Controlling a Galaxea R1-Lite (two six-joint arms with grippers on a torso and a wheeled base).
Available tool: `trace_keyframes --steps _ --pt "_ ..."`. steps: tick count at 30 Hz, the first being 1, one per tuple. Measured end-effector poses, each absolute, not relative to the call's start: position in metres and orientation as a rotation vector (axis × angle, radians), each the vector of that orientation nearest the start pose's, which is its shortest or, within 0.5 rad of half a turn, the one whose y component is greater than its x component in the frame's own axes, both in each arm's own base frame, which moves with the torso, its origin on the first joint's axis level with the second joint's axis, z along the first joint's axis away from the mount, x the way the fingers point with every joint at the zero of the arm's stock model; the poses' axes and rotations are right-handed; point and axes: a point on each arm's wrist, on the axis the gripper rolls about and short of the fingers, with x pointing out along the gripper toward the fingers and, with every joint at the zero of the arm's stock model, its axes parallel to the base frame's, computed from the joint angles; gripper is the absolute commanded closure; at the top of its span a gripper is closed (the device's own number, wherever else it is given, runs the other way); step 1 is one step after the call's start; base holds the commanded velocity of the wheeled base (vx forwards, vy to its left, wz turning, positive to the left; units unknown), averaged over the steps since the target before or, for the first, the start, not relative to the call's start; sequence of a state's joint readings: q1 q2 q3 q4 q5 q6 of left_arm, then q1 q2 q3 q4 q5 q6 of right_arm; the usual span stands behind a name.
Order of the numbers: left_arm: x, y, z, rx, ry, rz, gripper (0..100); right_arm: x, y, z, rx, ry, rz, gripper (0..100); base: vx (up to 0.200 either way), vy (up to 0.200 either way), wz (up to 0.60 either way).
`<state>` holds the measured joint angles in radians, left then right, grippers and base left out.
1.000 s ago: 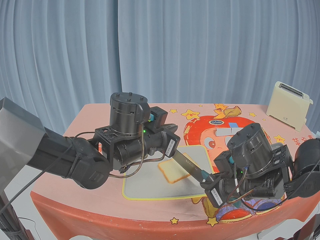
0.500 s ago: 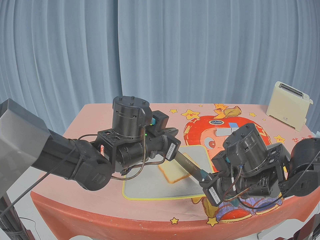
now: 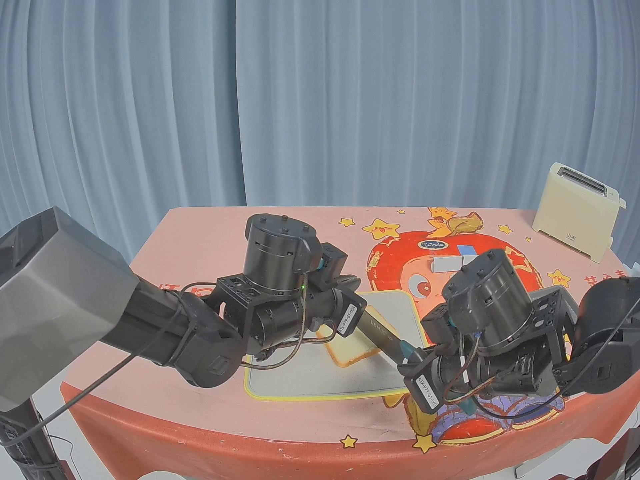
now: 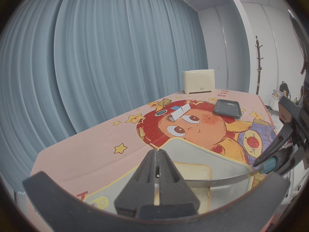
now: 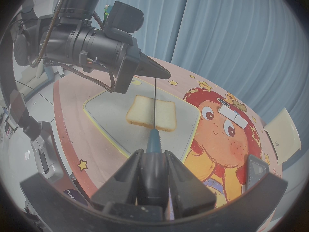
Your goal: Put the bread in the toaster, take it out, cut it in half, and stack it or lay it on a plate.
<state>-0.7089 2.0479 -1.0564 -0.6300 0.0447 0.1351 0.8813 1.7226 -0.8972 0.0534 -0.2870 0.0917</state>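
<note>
Curtains, blue-grey, all along the back. One table (image 3: 200, 248) with a pink cartoon cloth. On it I count one grey cutting board (image 3: 300, 375) with a yellow rim, one slice of bread (image 5: 141, 113), one knife (image 5: 154, 140), one cream toaster (image 3: 577, 211) and one dark tray (image 4: 228, 108).

The bread lies flat on the board, near its middle. The toaster stands at the far right corner, well apart from the board. The tray sits on the cloth between the board and the toaster side.

I have two grippers in play. My right gripper (image 5: 154, 153) is clamped on the knife's teal handle, with the blade held on edge and running straight across the middle of the slice. My left gripper (image 4: 157, 152) has its fingers pressed together, with nothing between them, and sits over the far end of the blade, above the bread's far edge. I cannot tell if it touches the blade.
</note>
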Motion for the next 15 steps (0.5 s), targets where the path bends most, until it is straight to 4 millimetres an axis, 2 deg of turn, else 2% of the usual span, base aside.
trace_keyframes --steps 15 --pt "0.303 -0.260 0.114 0.274 0.307 -0.686 100 0.187 0.215 0.139 -0.407 0.772 0.513 100 0.000 0.000 0.00"
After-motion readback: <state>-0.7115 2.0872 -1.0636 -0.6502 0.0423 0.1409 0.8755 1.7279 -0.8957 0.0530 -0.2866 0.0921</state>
